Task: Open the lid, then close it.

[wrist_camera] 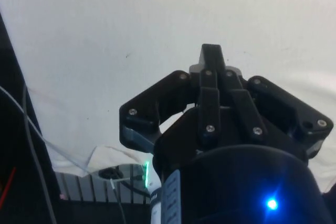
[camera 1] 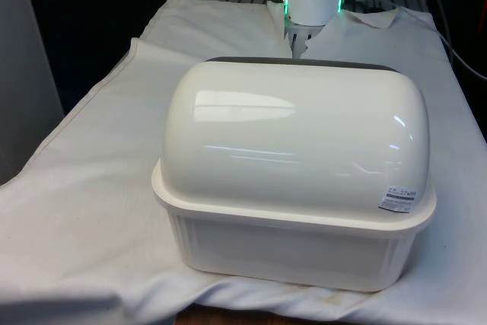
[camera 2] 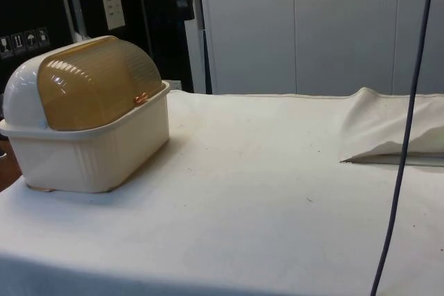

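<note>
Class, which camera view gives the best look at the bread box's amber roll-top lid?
The side view: the ribbed amber lid faces that camera, pulled down shut, with its small handle at the lower edge. The front view shows the bread box from its cream back, hiding the lid.

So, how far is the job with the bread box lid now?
Nothing looks done yet. The amber lid of the bread box is down and closed, its small handle at the rim. The gripper is above bare white cloth, holding nothing. Opening and closing both remain.
</note>
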{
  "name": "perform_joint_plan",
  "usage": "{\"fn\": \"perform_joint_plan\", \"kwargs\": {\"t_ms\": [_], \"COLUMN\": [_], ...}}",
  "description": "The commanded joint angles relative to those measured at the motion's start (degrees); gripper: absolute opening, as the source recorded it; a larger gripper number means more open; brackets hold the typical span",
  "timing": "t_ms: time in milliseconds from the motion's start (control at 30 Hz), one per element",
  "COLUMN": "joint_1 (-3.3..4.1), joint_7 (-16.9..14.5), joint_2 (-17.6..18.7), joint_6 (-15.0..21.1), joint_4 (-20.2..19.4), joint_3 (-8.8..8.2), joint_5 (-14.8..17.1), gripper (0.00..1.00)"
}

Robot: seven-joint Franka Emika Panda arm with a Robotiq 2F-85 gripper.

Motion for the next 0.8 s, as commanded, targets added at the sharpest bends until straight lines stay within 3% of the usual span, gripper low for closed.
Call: {"fn": "perform_joint_plan", "kwargs": {"t_ms": [0,33,267,333,367,567,600,767], "joint_1": [0.0,0.11,0.11,0.06,0.11,0.17,0.11,0.17], "joint_7": [0.23,1.38,2.69,2.12,3.21,4.13,3.38,4.58], "joint_2": [-0.06,-0.52,-0.29,-0.23,-0.11,0.63,0.52,1.83], "joint_6": [0.46,2.41,6.19,5.5,7.91,11.29,10.2,14.61], "joint_4": [-0.4,-1.66,-4.18,-3.95,-5.27,-7.22,-6.82,-8.82], "joint_3": [0.0,0.11,0.23,0.17,0.23,0.29,0.23,0.29], "joint_5": [0.0,-0.57,-0.52,-0.06,-0.52,-0.46,-0.06,-0.4], "gripper": [0.0,0.0,0.0,0.0,0.0,0.0,0.0,0.0]}}
